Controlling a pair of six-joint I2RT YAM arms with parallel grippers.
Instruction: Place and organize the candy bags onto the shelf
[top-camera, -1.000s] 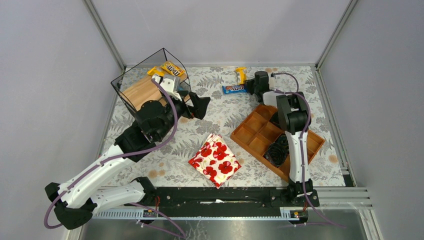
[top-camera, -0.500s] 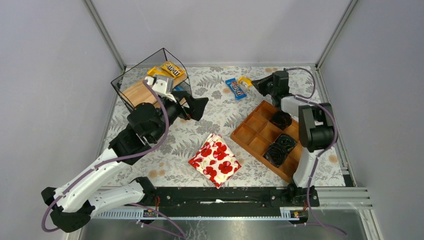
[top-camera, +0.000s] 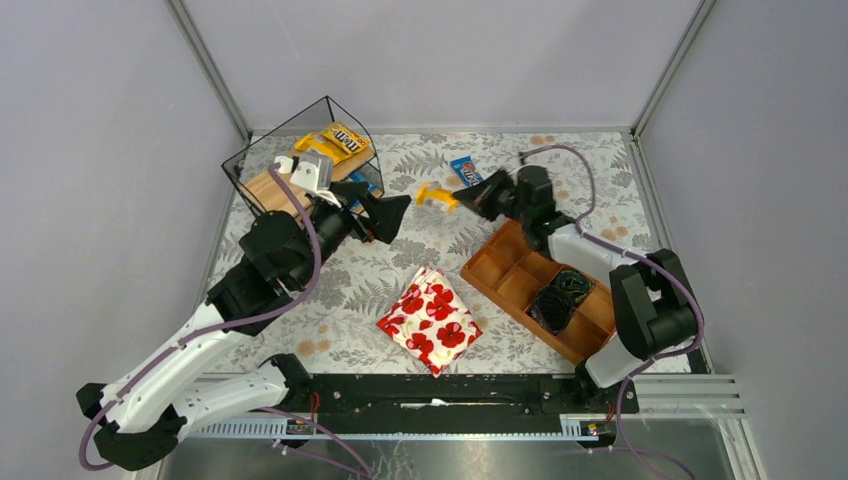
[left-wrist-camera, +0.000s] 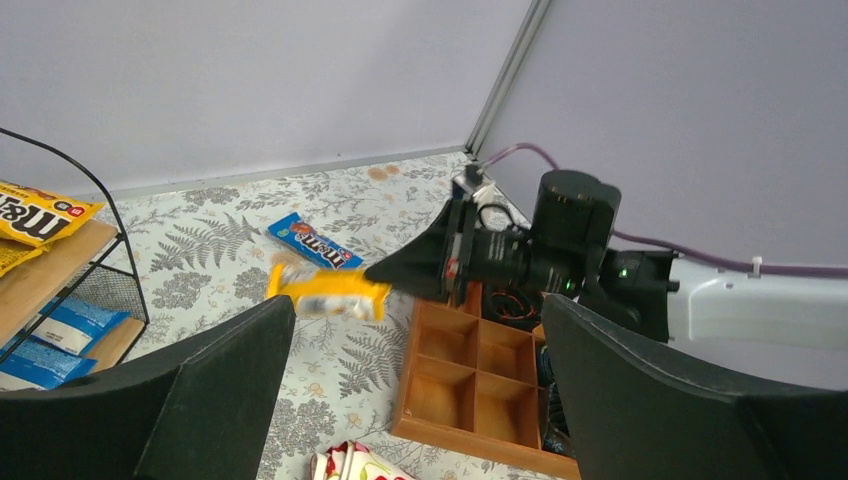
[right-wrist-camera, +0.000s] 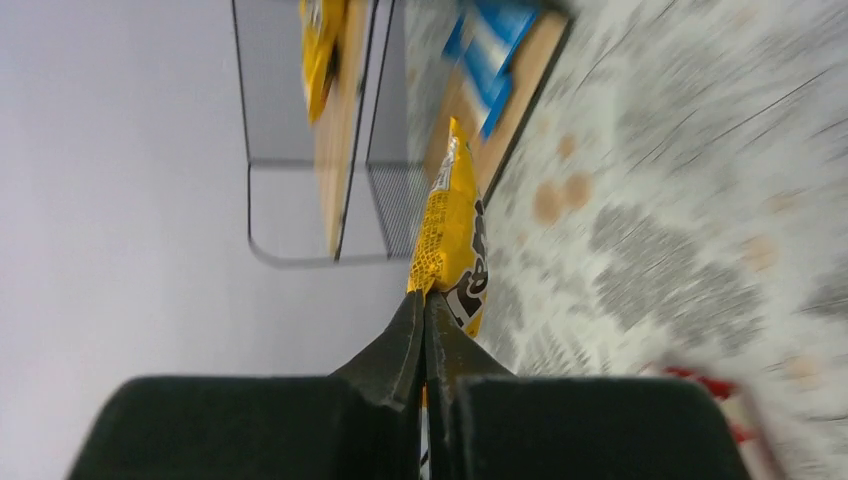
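Note:
My right gripper (top-camera: 468, 199) is shut on one end of a yellow candy bag (top-camera: 437, 196), held above the table's middle back; the right wrist view shows the jaws (right-wrist-camera: 424, 300) pinched on that bag (right-wrist-camera: 450, 225). A blue candy bag (top-camera: 466, 170) lies flat behind it. The wire shelf (top-camera: 262, 160) stands at the back left, with yellow bags (top-camera: 341, 139) on its upper board and blue ones (left-wrist-camera: 55, 330) lower down. My left gripper (top-camera: 385, 214) hangs open and empty in front of the shelf, facing the held bag (left-wrist-camera: 325, 291).
A brown compartment tray (top-camera: 512, 262) with black coiled items (top-camera: 560, 293) sits at the right, under my right arm. A white pouch with red poppies (top-camera: 429, 321) lies at the front middle. Grey walls and metal rails enclose the table.
My right gripper shut on the yellow bag at the back, lifted it and swung left toward the middle. The blue bag shifted and turned. My left arm drew back slightly.

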